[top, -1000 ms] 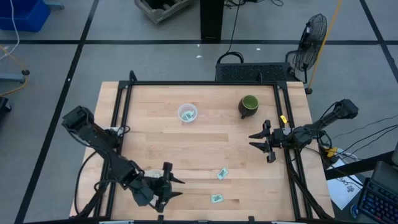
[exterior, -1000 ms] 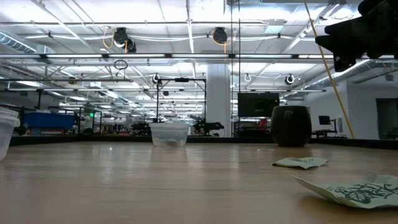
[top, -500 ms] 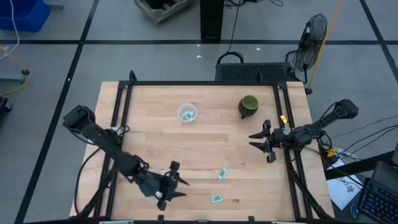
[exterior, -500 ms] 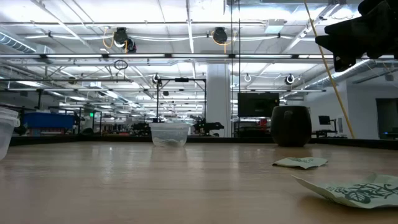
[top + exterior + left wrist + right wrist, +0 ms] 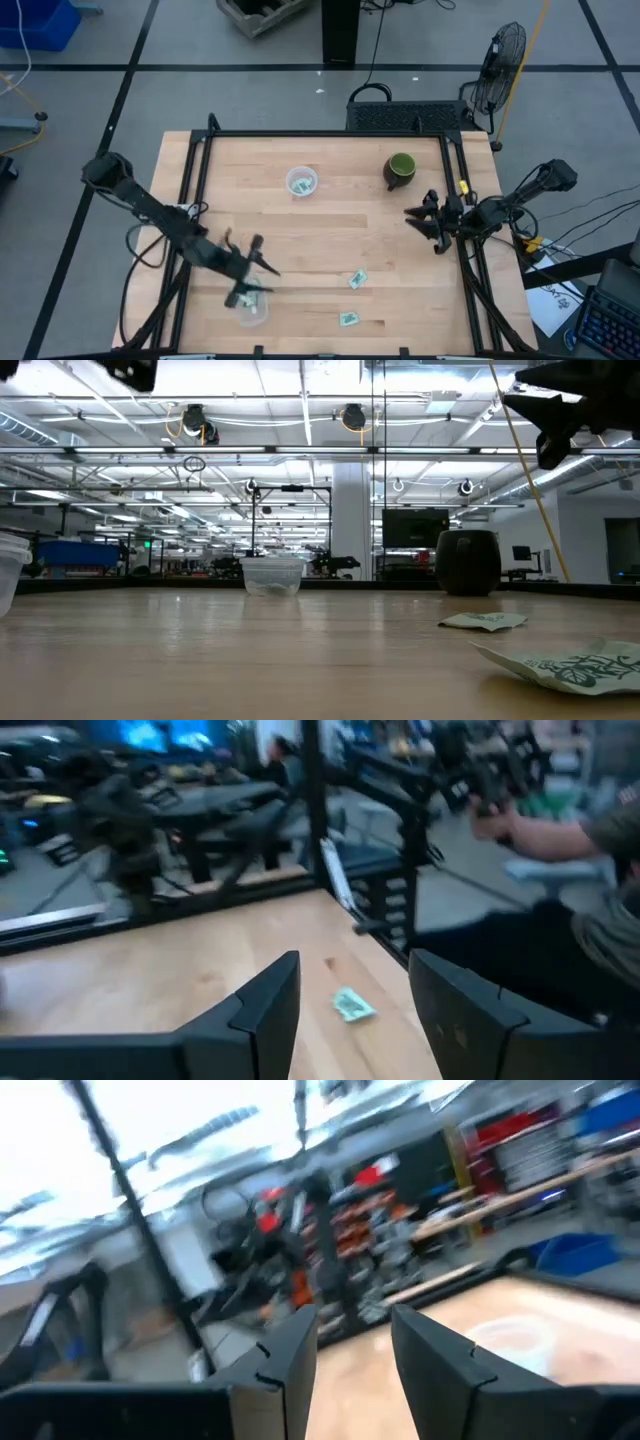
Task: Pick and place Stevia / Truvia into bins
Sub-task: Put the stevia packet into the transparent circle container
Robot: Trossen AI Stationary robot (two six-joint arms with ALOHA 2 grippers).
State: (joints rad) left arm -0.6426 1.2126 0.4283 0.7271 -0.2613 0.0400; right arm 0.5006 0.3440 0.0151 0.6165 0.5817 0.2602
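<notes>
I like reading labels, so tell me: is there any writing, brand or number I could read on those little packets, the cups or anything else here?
None can be read.
Near sachet: green print, too blurred to read.
Far sachet: print too small to read.
Mug: no lettering shows.
Round cup: no label shows.
Room behind: signs and screens too small to read.
</notes>
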